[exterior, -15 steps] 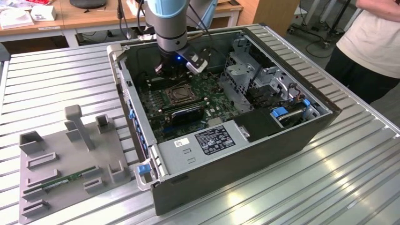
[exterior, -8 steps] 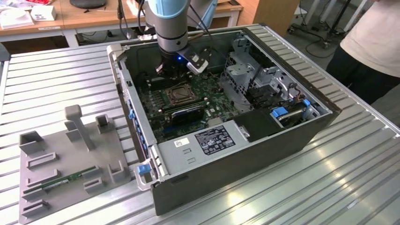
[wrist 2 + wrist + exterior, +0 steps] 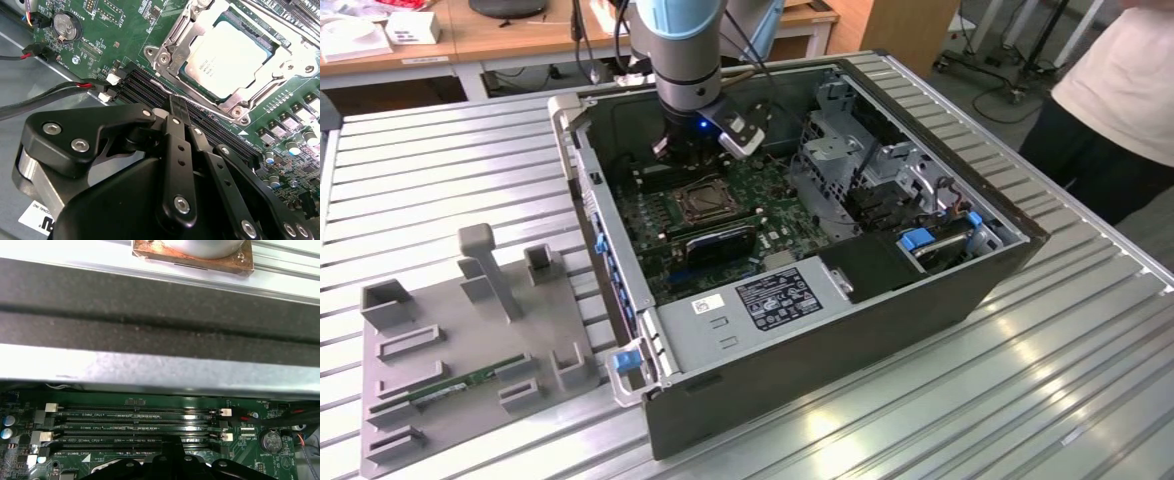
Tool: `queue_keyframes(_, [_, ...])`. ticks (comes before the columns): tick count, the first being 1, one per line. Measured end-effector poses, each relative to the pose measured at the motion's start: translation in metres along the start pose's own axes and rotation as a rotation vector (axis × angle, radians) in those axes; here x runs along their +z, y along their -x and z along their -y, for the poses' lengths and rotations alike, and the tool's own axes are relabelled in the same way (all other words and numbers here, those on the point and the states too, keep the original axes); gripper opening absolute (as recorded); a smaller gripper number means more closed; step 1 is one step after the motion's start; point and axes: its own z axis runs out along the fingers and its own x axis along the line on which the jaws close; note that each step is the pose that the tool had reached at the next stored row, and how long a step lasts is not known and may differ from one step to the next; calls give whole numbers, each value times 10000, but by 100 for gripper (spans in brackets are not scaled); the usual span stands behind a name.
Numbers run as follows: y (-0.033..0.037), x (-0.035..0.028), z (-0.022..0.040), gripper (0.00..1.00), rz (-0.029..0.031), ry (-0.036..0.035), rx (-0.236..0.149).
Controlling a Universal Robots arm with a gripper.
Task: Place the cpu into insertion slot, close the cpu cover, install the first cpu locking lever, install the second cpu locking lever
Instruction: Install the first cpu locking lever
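In the second wrist view, fingers drawn narrow, tips together, right at a thin locking lever beside the memory slots. Just beyond them, the cpu seated in the insertion slot, the cpu cover lying flat around it. In the exterior view, computer case resting on the desk.

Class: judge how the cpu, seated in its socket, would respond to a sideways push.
The cpu probably would not slide, since the cpu cover appears to frame it closely. Its flat metal top looks stiff and likely smooth, so perhaps slippery.
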Motion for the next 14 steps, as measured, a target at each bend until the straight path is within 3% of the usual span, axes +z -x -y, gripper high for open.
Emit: queue_keyframes(14, [5, -3, 18, 11, 1, 0, 0])
